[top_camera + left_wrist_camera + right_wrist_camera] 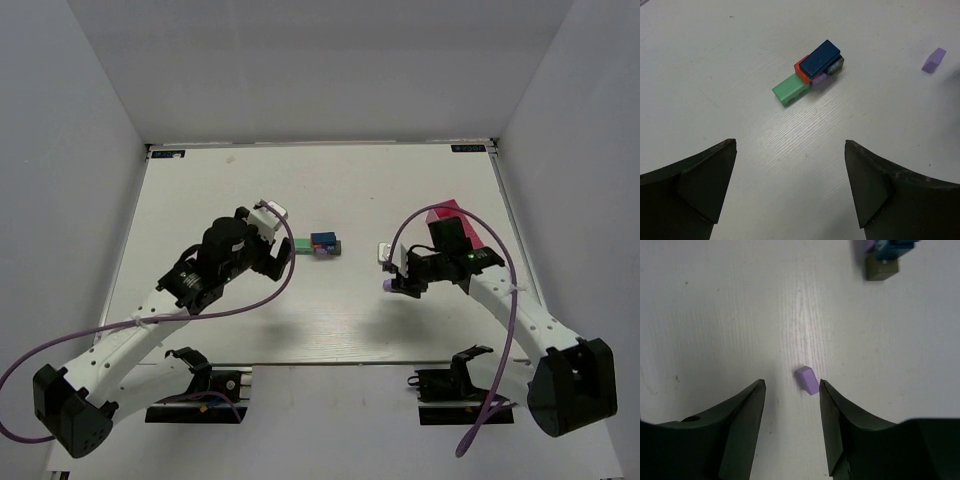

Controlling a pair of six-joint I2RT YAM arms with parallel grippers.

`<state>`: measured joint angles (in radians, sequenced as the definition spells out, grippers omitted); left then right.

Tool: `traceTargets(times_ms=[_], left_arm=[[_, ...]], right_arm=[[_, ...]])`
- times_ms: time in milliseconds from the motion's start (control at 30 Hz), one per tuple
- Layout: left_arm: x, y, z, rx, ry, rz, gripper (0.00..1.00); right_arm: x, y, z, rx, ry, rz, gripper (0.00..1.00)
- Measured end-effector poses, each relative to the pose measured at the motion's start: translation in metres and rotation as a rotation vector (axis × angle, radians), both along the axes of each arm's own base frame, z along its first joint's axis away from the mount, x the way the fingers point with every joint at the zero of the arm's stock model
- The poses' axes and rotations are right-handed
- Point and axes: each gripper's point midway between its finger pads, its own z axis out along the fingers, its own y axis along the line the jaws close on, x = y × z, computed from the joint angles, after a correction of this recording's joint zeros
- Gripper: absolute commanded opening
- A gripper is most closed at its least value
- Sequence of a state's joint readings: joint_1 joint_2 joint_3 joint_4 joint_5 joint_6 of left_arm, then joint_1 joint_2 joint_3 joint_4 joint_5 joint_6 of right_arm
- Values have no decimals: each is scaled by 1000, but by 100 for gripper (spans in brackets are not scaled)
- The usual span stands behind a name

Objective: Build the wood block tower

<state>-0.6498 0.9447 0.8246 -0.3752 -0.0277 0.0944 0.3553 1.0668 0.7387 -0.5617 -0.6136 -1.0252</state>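
The tower (812, 70) is a low cluster of wood blocks on the white table: a green bar (790, 89), a red piece, a small purple one and a dark one, with a blue bar (820, 57) on top. It also shows from above (322, 244) and in the right wrist view's top corner (884, 262). My left gripper (790, 142) stands wide open and empty, short of the green bar. A loose purple block (807, 380) lies on the table just past my right gripper (792, 382), close by its right fingertip (824, 390). That gripper is open and holds nothing.
A pink tray (448, 222) stands behind the right arm, towards the table's right side. The loose purple block (387, 286) lies to the right of the tower. Grey walls enclose the table on three sides.
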Motion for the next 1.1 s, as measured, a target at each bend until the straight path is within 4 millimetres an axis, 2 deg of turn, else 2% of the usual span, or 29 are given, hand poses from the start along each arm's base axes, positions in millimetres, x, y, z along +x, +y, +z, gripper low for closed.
traceTargets(times_ms=[100, 200, 433, 567, 700, 1100], left_arm=[[0, 5, 2, -8, -14, 27, 99], [0, 7, 8, -24, -31, 39, 99], [1, 7, 11, -30, -39, 44, 99], [1, 7, 11, -31, -39, 45, 99], [1, 7, 11, -32, -38, 46, 99], [0, 7, 10, -33, -36, 47, 99]], right_arm=[[-7, -1, -16, -34, 37, 66, 53], [-7, -1, -22, -52, 26, 106, 55], [1, -5, -35, -112, -31, 176, 53], [8, -9, -50, -162, -17, 190, 48], [17, -13, -65, -210, 1, 187, 48], [39, -10, -68, -246, -67, 182, 50]])
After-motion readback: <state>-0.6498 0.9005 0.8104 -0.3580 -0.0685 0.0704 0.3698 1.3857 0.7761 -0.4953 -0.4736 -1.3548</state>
